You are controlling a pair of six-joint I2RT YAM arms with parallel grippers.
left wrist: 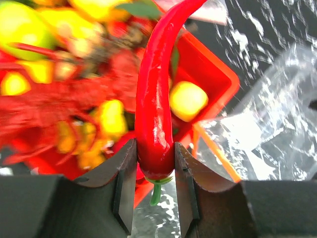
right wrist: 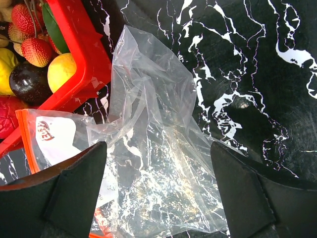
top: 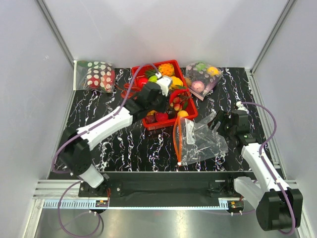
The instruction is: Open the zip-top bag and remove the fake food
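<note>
We are clamping our left gripper (left wrist: 155,166) on the stem end of the long red chili (left wrist: 154,89), holding it above the red basket (left wrist: 213,69) of fruits. We are holding our right gripper (right wrist: 157,173) with its 2 fingers wide apart, gripping nothing, just over the zip-top bag (right wrist: 153,124), which is lying crumpled on the black marbled table (right wrist: 257,74) beside the basket.

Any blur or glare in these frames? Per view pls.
Left wrist: chili sharp, fruit behind it badly blurred. Right wrist: in focus, mild glare on the bag. Top external: evenly lit, sharp.
</note>
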